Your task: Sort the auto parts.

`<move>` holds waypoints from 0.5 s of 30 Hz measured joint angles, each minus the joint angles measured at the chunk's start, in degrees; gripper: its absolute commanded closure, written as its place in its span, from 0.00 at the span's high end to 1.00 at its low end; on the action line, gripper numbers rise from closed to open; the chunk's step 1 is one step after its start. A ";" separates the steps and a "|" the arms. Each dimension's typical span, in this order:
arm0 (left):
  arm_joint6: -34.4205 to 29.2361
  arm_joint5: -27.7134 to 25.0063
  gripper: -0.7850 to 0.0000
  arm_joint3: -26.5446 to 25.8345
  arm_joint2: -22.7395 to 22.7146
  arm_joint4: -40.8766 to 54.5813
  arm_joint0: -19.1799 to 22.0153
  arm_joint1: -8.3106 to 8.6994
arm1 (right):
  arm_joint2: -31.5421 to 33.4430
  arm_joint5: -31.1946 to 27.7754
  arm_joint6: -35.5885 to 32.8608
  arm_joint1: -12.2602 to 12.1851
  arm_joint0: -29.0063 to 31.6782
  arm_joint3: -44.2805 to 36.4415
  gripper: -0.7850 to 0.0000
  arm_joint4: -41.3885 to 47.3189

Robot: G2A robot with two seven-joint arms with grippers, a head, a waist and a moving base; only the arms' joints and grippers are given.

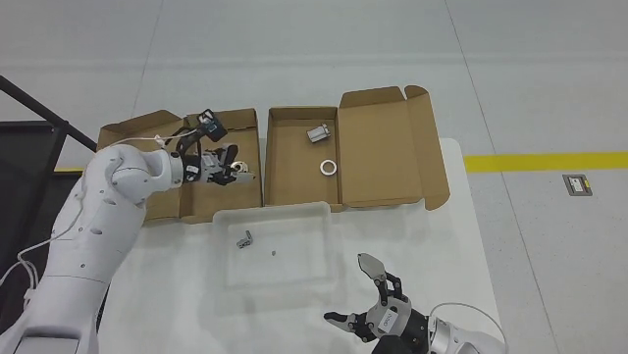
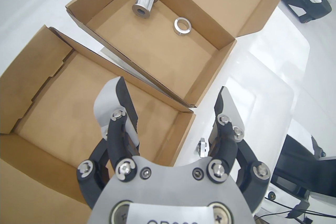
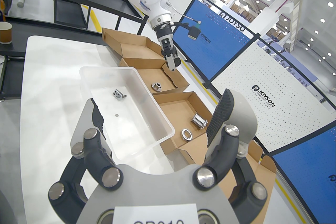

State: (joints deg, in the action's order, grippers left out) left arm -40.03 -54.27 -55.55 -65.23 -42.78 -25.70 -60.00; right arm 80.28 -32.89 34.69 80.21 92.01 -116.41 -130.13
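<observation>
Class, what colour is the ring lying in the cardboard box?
Silver metal ring; clearest in the left wrist view.

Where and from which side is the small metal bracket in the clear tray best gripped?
Probably from straight above: the bracket lies flat on the clear tray floor, away from its walls. Pinch across the holed plate's narrow width, not on its bent tab.

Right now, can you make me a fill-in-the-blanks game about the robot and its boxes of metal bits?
1. The metal ring lies in a box made of ____.
2. That box holds ____ metal parts in all.
3. The clear tray holds a small bracket and stands on a ____ table.
4. The left gripper, hanging over the other box, is ____ and holds nothing.

Missing words: cardboard; two; white; open.
</observation>
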 measured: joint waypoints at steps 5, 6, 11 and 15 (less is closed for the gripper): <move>-5.47 3.81 0.89 -22.67 -9.10 -0.06 -15.63 3.91 | 0.00 0.00 0.00 0.00 0.00 0.00 1.00 0.00; -7.22 4.60 0.90 -27.94 -11.04 -0.15 -19.54 4.62 | 0.00 0.00 0.00 0.00 0.00 0.00 1.00 0.00; -12.73 10.43 1.00 -44.84 -13.78 -6.54 -31.84 6.02 | 0.00 0.00 0.00 0.00 0.00 0.00 1.00 0.00; -14.31 12.92 1.00 -49.66 -12.55 -12.51 -34.84 6.12 | 0.00 0.00 0.00 0.00 0.00 0.00 1.00 0.00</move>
State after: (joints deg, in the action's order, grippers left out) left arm -54.34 -41.34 -105.21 -77.78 -55.29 -60.54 -53.88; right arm 80.28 -32.89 34.69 80.21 92.01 -116.41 -130.13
